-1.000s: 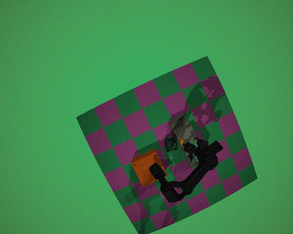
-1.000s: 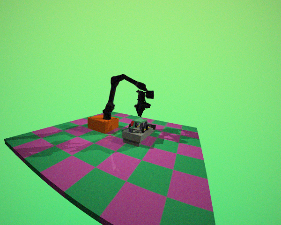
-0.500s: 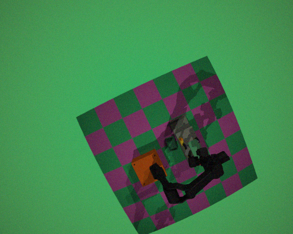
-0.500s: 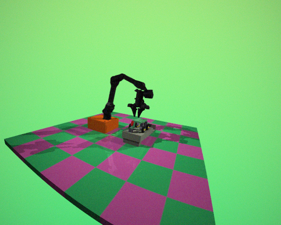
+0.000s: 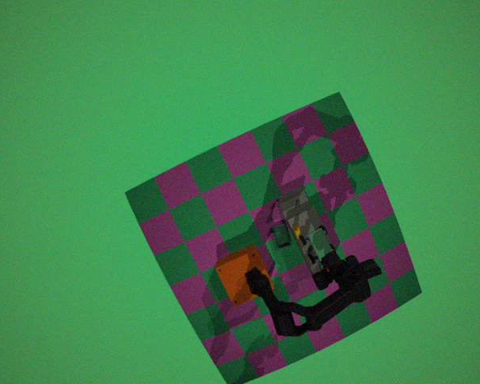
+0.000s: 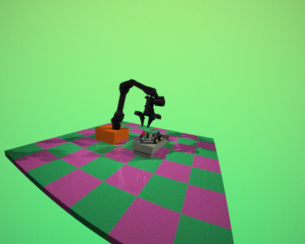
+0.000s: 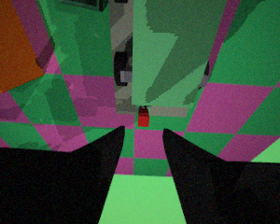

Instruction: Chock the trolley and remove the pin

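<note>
Red stop pin sits below the end effector

So the end effector (image 6: pixel 145 126) (image 7: pixel 144 131) hangs above the trolley (image 5: pixel 322 242) (image 6: pixel 152 131) (image 7: pixel 170 56), fingers partway apart, nothing gripped. The red-headed stop pin (image 6: pixel 143 133) (image 7: pixel 144 119) is upright at the ramp (image 5: pixel 302 210) (image 6: pixel 145 149) end nearer the bench's (image 5: pixel 223 202) (image 6: pixel 157 210) lower-right corner up top. Yellow chock's (image 5: pixel 297 230) near the trolley's other end.

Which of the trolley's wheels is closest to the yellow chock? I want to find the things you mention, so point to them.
The downhill wheel (image 5: pixel 302 239) (image 6: pixel 147 135) (image 7: pixel 121 1) on the tray (image 5: pixel 284 245) (image 7: pixel 102 5) side; the other downhill wheel is across the trolley (image 5: pixel 320 241) (image 6: pixel 152 130) (image 7: pixel 159 75), and the uphill pair is farther.
</note>
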